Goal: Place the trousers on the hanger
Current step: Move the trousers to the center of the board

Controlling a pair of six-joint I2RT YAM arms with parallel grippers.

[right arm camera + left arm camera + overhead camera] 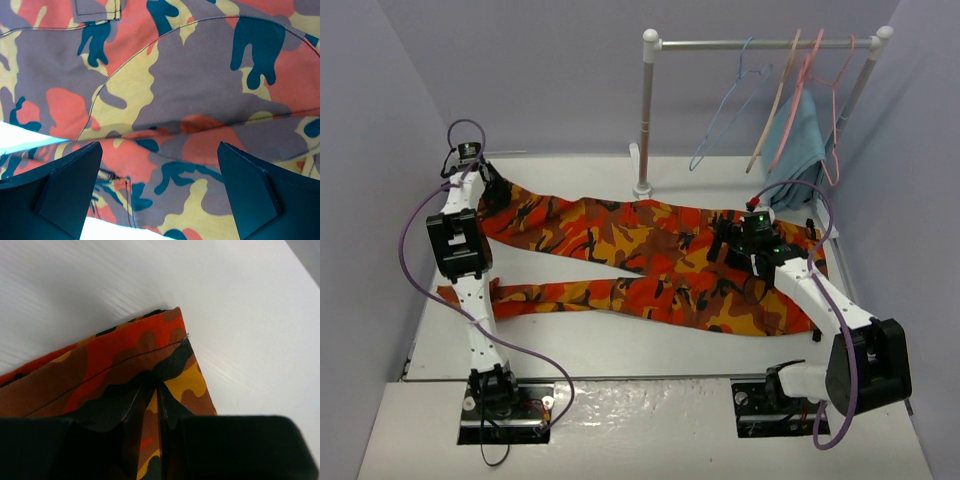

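The camouflage trousers [650,265] lie flat across the table, with the waist to the right and both legs running left. My left gripper [490,192] is at the far-left cuff of the upper leg. In the left wrist view it [152,390] is shut on the trousers [115,360], pinching a fold of fabric just behind the hem corner. My right gripper [725,240] is open over the waist end. In the right wrist view its fingers [75,185] stand wide apart just above the trousers [190,100], holding nothing. The light-blue wire hanger [730,108] hangs on the rail.
A white rail [760,43] on posts stands at the back right. It also carries a tan wooden hanger [775,100], a pink hanger [812,95] and a teal cloth [802,140]. Grey walls close in on both sides. The lower trouser leg [540,295] reaches the left arm.
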